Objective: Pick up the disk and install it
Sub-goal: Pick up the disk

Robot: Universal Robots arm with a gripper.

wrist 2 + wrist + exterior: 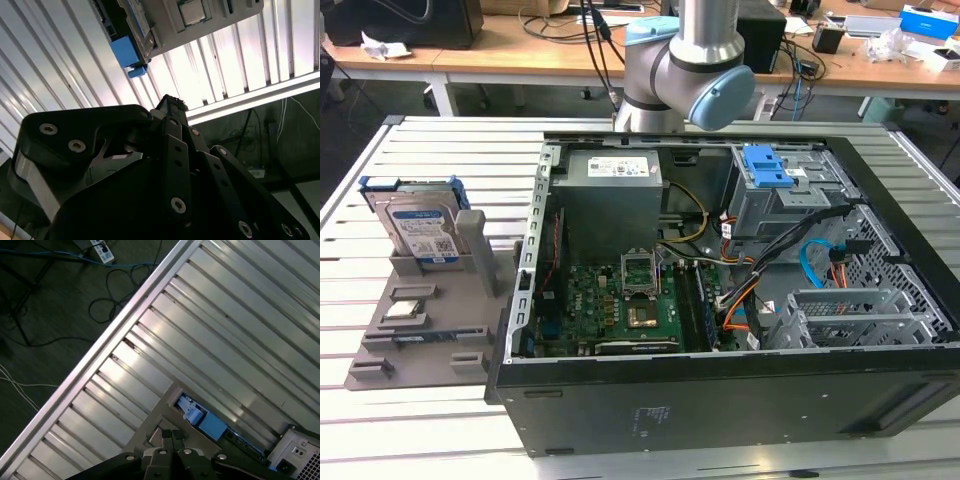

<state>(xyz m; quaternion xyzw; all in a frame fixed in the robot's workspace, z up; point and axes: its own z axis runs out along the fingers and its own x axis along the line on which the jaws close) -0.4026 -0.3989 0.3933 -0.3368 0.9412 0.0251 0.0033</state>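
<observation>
Disk racked, gripper empty.
Exterior view: your silver rectangular metal disk (pixel 418 222) in its blue plastic bracket stands in the grey plastic rack (pixel 450 310), nine o'clock of the open black computer case (pixel 720 410). Second wrist view: black gripper (pixel 171 102), fingers together, disk mostly cropped. First wrist view: descend like that and you'd likely topple it.

No print could be read anywhere. The disk (pixel 420 225) bore a white-and-blue barcode label (pixel 428 238) on its face, its characters too small to make out. In the first wrist view that disk stood just ahead of the gripper (pixel 173 436), edge on, with nothing legible. A white label (pixel 616 168) lay on top of the power supply (pixel 610 205), farther from the gripper than the disk; its lines of print were also unreadable.
</observation>
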